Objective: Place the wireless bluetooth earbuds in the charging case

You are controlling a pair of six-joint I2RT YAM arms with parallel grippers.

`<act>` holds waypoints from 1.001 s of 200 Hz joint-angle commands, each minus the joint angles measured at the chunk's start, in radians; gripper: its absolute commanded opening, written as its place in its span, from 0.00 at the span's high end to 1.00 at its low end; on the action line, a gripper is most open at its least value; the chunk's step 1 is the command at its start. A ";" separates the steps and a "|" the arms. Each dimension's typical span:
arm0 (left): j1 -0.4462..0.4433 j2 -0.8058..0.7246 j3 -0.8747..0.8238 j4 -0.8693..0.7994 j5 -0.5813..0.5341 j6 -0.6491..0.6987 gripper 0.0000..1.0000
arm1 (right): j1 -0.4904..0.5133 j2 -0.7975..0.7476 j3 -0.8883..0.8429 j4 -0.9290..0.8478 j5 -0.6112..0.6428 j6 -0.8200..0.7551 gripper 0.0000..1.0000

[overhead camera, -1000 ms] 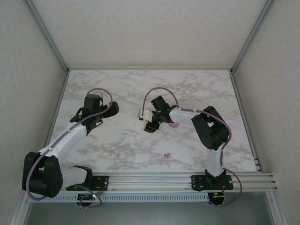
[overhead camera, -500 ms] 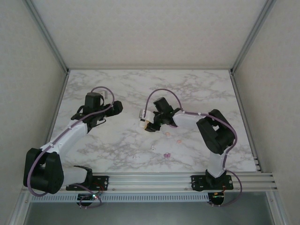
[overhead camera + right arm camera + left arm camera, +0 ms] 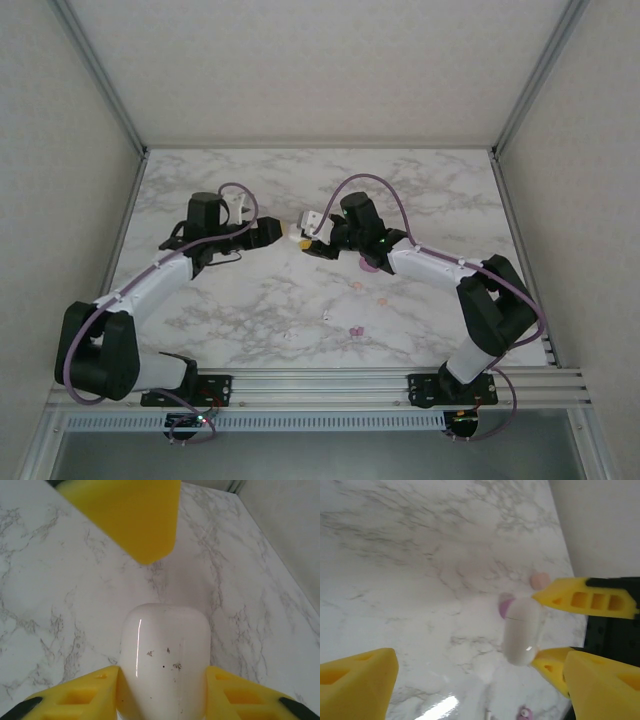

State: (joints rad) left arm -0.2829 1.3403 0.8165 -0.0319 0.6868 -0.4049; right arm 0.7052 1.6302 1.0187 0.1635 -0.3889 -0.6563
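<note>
A white pebble-shaped charging case [image 3: 165, 660], lid closed, is clamped between the yellow fingers of my right gripper [image 3: 162, 675] and held above the table centre [image 3: 298, 236]. My left gripper [image 3: 480, 690] faces it with jaws open and nothing between them; the case [image 3: 522, 630] hangs just ahead of its fingers. In the top view the left gripper [image 3: 272, 232] and right gripper [image 3: 308, 240] nearly meet. Earbuds lie loose on the marble: a peach one [image 3: 357, 286], another peach one [image 3: 382, 299], a white one [image 3: 326, 316] and a purple one [image 3: 354, 330].
A pinkish-purple rounded piece [image 3: 370, 265] lies beside the right forearm. The marble table [image 3: 250, 190] is walled left, right and back. One yellow finger [image 3: 130, 515] of the left gripper hangs just past the case in the right wrist view.
The left arm has swung toward the table centre and the grippers now face each other. The right gripper carried the white case up. The left jaws have narrowed a little.
</note>
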 commanded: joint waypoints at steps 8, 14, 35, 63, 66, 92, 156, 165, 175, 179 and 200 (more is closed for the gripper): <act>-0.028 0.033 0.055 0.033 0.135 -0.006 0.24 | 0.013 -0.031 -0.008 0.046 -0.002 0.015 0.60; -0.035 0.040 0.063 0.034 0.143 -0.003 0.27 | 0.013 -0.032 -0.006 0.045 -0.005 0.013 0.60; -0.060 0.066 0.090 0.017 0.152 0.016 0.36 | 0.014 -0.039 -0.006 0.050 -0.005 0.010 0.60; -0.079 0.105 0.117 0.008 0.160 0.018 0.44 | 0.016 -0.049 -0.005 0.045 -0.013 0.006 0.60; -0.080 0.107 0.118 0.007 0.160 0.020 0.44 | 0.016 -0.049 -0.005 0.047 -0.011 0.005 0.60; -0.090 0.129 0.149 -0.043 0.153 0.051 0.47 | 0.017 -0.055 -0.006 0.049 -0.017 0.006 0.60; -0.093 0.129 0.157 -0.075 0.163 0.089 0.65 | 0.019 -0.058 -0.002 0.042 -0.008 -0.003 0.60; -0.093 0.131 0.159 -0.074 0.166 0.090 0.69 | 0.019 -0.058 0.001 0.038 -0.011 -0.006 0.60; -0.093 0.134 0.162 -0.074 0.168 0.092 0.72 | 0.019 -0.058 0.001 0.036 -0.015 -0.009 0.60; -0.093 0.134 0.164 -0.075 0.169 0.092 0.72 | 0.019 -0.058 0.003 0.036 -0.016 -0.010 0.60; -0.094 0.140 0.173 -0.075 0.174 0.092 0.71 | 0.020 -0.059 0.004 0.036 -0.029 -0.013 0.60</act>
State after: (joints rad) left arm -0.3645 1.4693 0.9447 -0.0956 0.8062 -0.3328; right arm 0.7124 1.6051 1.0187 0.1780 -0.3939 -0.6598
